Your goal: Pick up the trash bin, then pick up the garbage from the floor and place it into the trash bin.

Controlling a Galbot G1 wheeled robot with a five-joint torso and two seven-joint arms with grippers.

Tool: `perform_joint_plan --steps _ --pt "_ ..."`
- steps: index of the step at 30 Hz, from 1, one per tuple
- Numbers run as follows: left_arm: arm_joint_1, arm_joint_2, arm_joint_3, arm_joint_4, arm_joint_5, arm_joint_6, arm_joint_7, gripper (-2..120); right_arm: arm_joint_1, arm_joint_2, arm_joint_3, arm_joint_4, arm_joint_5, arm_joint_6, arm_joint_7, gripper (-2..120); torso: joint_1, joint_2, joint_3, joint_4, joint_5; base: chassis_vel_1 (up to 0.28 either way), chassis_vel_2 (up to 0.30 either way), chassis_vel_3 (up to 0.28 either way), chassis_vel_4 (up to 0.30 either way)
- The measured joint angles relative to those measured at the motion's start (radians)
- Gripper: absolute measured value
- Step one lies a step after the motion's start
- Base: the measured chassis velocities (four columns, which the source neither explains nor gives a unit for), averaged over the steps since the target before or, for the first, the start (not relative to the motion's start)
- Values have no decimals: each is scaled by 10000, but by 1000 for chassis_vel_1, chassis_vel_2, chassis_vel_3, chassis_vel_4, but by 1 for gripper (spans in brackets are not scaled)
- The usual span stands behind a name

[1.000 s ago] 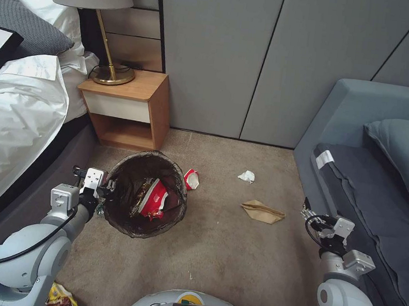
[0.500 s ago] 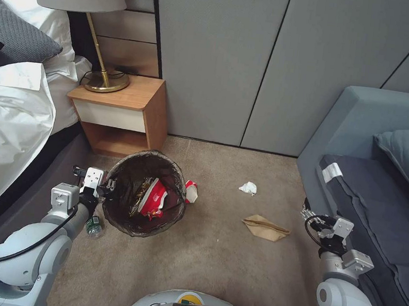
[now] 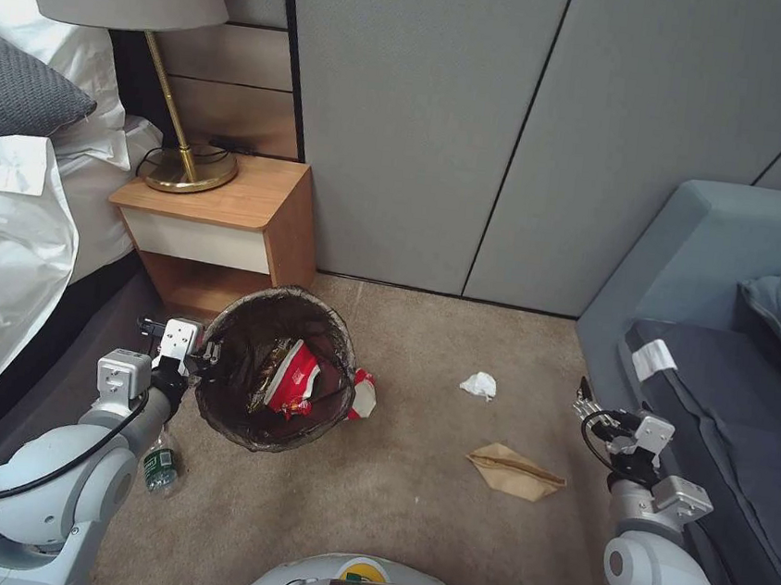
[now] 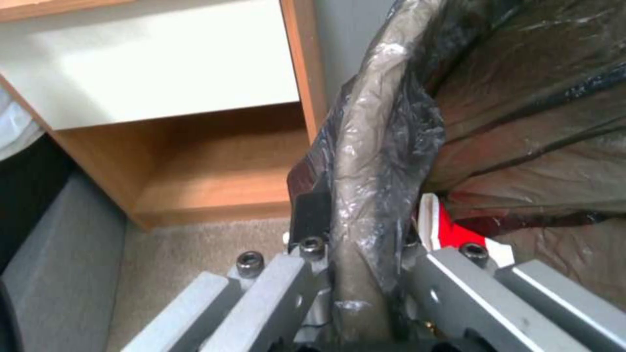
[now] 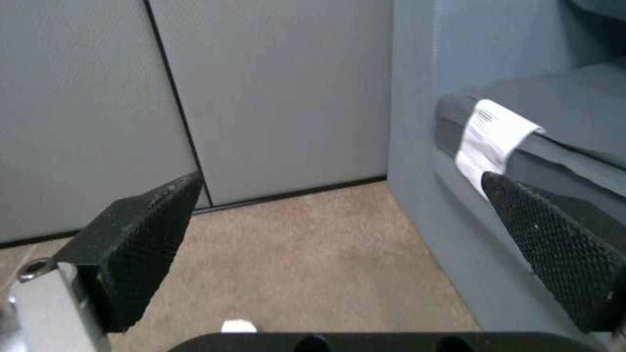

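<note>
right gripper (image 5: 339, 244): jaws spread wide, nothing between
floor (image 5: 313, 244): beige carpet under jaws
wall panels (image 5: 261, 88): grey, 12 o'clock
sofa (image 5: 443, 146): blue-grey, 3 o'clock, white tag (image 5: 492, 134)

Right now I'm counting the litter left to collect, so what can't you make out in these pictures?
- Bottle on the floor: head view, partly hidden behind the left arm.
- Red-and-white wrapper: head view, partly behind the trash bin.
- Bin contents: head view, a red wrapper shows; deeper items lost in the dark bag.
- Left gripper: left wrist view, fingertips covered by bag plastic at the rim.
</note>
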State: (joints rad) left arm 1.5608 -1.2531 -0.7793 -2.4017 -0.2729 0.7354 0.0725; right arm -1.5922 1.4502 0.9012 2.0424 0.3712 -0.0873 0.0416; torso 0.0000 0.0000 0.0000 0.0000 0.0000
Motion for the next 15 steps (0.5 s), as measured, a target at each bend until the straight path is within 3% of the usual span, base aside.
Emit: perform_joint_plan --steps 10,14,15 --pt "-59 8 -7 86 -11 0 -1 0 48 -116 -30 177 -891 -105 -260 100 2 0 2 -2 0 -87 78 80 -87" --pt "-85 24 -5 111 -14 0 -9 0 193 -428 -234 497 -323 -1111 -6 100 0 0 0 -3 1 0 0 0 0" --pt "-90 39 -4 119 -15 0 -12 0 482 -726 -432 706 458 -2188 506 100 0 0 -1 1 -1 0 0 0 0"
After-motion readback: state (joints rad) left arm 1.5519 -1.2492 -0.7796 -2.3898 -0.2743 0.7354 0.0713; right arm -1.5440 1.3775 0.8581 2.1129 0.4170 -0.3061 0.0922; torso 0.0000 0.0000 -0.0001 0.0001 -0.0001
